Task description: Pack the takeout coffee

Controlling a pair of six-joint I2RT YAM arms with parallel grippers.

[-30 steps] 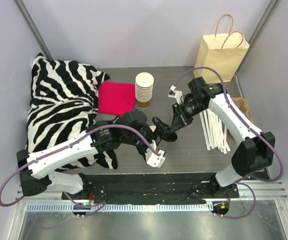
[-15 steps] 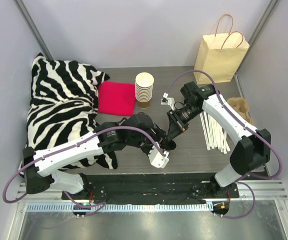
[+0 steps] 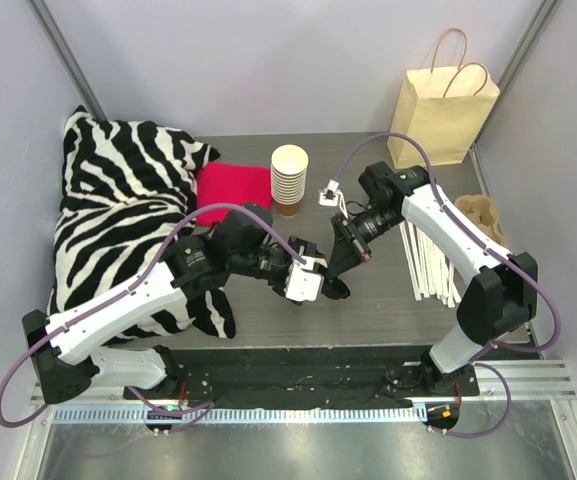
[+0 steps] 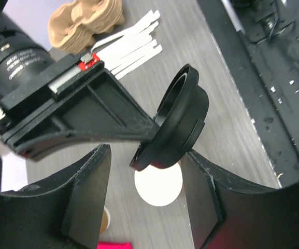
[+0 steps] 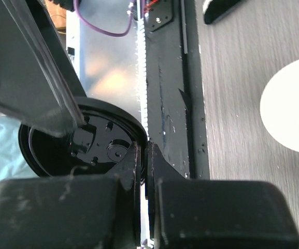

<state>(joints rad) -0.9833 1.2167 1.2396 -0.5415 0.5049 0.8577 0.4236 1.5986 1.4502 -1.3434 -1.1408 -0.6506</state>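
Right claw (image 5: 142,158) pinches black lid (image 4: 180,119) by its rim; left claw (image 4: 146,158) half-wide, straddling it mid-frame. Risk: rim grip is thin, so lid may twist and drop onto surface (image 3: 388,300).

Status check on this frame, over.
Right tool shut on black lid, at rim. Left tool open, straddling that lid. No lidded brown cup in view. Paper bag upright back right, nothing seen blocking.
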